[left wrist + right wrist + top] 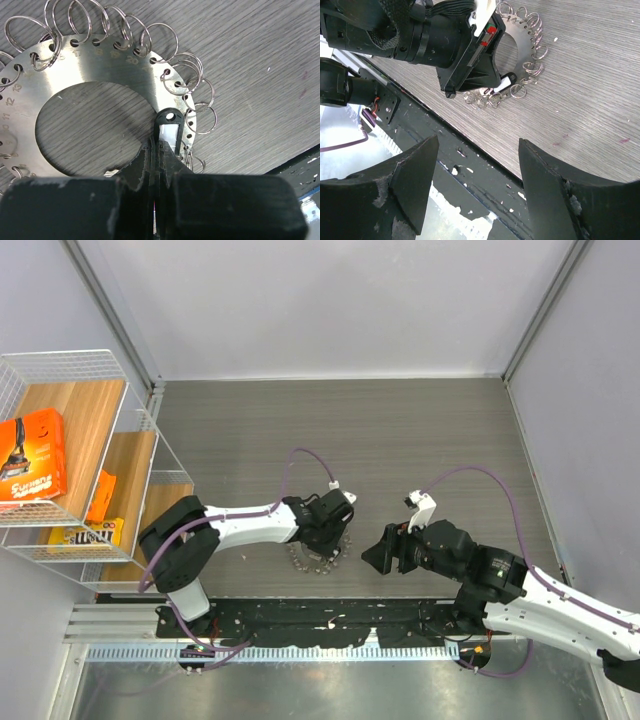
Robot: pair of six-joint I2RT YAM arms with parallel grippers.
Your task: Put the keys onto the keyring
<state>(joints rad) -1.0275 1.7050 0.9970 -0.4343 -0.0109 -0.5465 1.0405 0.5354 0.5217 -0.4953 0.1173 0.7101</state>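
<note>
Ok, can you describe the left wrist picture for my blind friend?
The left gripper pinches a small black tag with a white middle, over a flat metal disc edged with wire rings, on a grey table.

Key (168,132) in left gripper (156,150), over keyring (105,70) on table (260,75)

A grey wood-grain table (400,420) is enclosed by pale grey walls (330,300) at the back and sides. At the table's left edge stands a white wire rack (70,365) (wooden shelves (90,420) inside, one carrying an orange box (35,455)).
</note>
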